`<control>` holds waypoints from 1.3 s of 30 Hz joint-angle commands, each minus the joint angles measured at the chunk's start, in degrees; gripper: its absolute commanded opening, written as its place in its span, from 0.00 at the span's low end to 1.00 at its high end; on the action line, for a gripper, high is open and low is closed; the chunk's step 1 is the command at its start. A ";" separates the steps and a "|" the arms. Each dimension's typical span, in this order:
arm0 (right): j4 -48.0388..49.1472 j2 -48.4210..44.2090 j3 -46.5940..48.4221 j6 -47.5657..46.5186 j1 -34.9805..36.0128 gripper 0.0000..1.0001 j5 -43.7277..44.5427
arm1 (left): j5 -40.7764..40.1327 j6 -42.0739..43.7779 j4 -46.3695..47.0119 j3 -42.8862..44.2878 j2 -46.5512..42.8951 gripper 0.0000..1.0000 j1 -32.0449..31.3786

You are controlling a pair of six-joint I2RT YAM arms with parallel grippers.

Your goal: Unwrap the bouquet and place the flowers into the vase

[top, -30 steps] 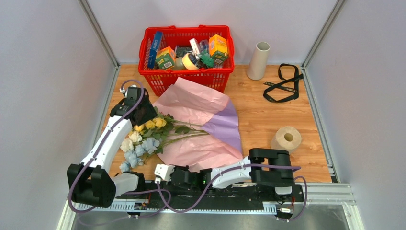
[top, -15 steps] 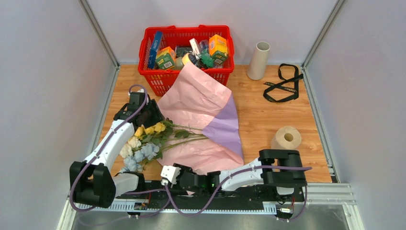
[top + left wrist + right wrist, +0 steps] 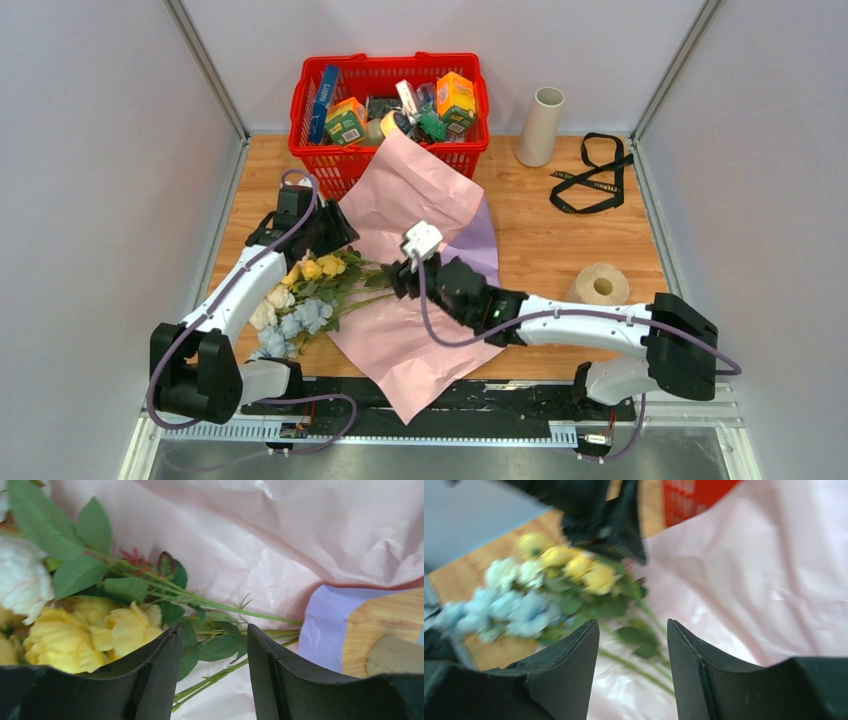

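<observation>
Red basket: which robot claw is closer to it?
Left. The left gripper hovers just in front of the red basket; the right gripper is farther off, over the stems of the flowers on the pink paper.

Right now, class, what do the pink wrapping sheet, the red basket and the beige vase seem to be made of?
Pink wrapping sheet: thin matte paper, judging by its creases. Red basket: moulded plastic, slightly glossy, with lattice walls. Beige vase: matte, no shine; possibly cardboard or unglazed ceramic, it cannot be told.
</observation>
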 commanded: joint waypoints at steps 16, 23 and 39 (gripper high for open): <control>24.61 25.24 2.94 35.45 -26.38 0.15 -13.89 | -11.14 -0.98 5.30 -1.76 -3.07 0.56 -4.11; 23.87 32.29 4.15 39.53 -26.56 0.13 -3.96 | -15.03 0.17 2.92 -4.49 -5.10 0.57 -4.11; -5.05 35.72 14.88 47.96 -26.99 0.14 6.42 | -16.88 -2.38 2.57 -4.05 -2.03 0.57 -4.03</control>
